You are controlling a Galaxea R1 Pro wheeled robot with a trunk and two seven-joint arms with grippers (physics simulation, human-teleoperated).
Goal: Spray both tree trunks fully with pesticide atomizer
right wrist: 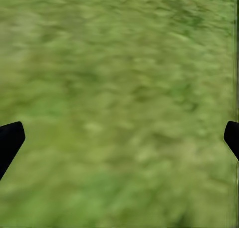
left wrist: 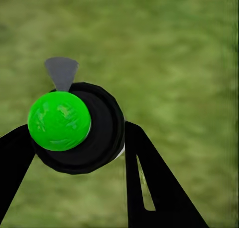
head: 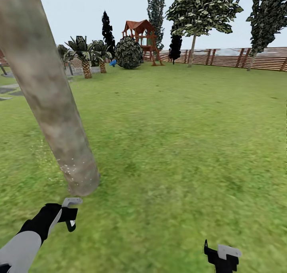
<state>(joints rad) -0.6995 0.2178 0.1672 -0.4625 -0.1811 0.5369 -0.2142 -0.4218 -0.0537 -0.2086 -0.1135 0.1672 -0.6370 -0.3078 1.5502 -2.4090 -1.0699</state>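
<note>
Head view: thick mottled grey-brown tree trunk [head: 48, 94] leans across the pic's left side, base meeting the lawn [head: 179, 145] just ahead of the left gripper [head: 70, 214]. Tiny white pesticide specks [head: 73, 170] dot the lower trunk, a few more over the grass beside it. L gripper sits low near the trunk base w/ part of the atomizer [head: 72, 202] poking out below. Right gripper [head: 223, 254] at bottom, over bare grass, well apart from the trunk. Bkgd: short palms [head: 85, 54], round bush [head: 128, 52], red-roofed play tower [head: 140, 36], brown slat fence [head: 239, 57], thin-trunked trees [head: 203, 10], small blue obj [head: 113, 62] by the bush. Nothing stands btw gripper & trunk.

L wrist view: atomizer [left wrist: 77, 125] seen end-on, black round body w/ bright green ball cap and grey nozzle tip; black fingers [left wrist: 154, 188] close on both sides of it, so L gripper is gripping the atomizer. Contents not visible. Blurry grass behind.

R wrist view: two black fingertips [right wrist: 10, 140] at opposite pic edges, spread wide, nothing btw them, only grass [right wrist: 119, 108].

No labels or readable writing anywhere
</note>
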